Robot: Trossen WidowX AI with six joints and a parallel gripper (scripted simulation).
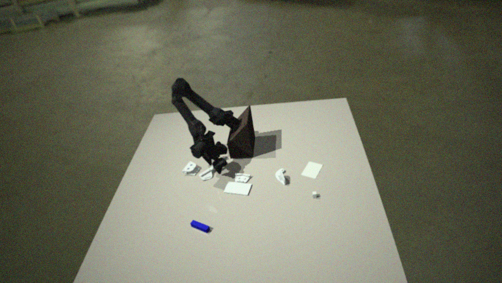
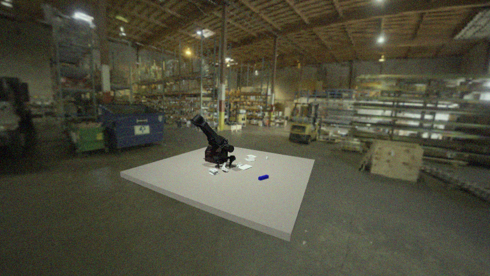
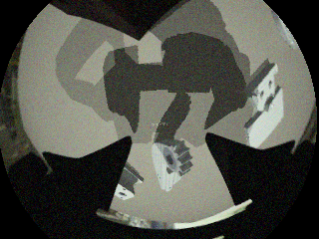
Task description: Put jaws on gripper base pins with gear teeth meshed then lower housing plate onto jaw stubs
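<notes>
My gripper (image 1: 214, 168) (image 2: 224, 165) (image 3: 169, 138) is open and empty, low over the table. A white jaw (image 1: 205, 174) (image 2: 225, 169) (image 3: 163, 170) with gear teeth stands on the table just below and between the fingertips in the wrist view, apart from them. A second white jaw (image 1: 280, 176) lies to the right in the top view. Two white pieces with two round marks each, one at the left (image 1: 190, 167) (image 2: 213, 170) (image 3: 123, 191) and one right of the gripper (image 1: 242, 177) (image 3: 264, 95), lie apart. I cannot tell which is the base and which the housing plate.
A flat white plate (image 1: 238, 188) (image 2: 245, 167) (image 3: 268, 119) lies beside the right marked piece. Another flat plate (image 1: 311, 170) and a small white cube (image 1: 314, 193) (image 2: 266, 157) are farther right. A blue bar (image 1: 200, 226) (image 2: 263, 177) lies nearer the front. The arm's dark base (image 1: 241, 144) stands behind.
</notes>
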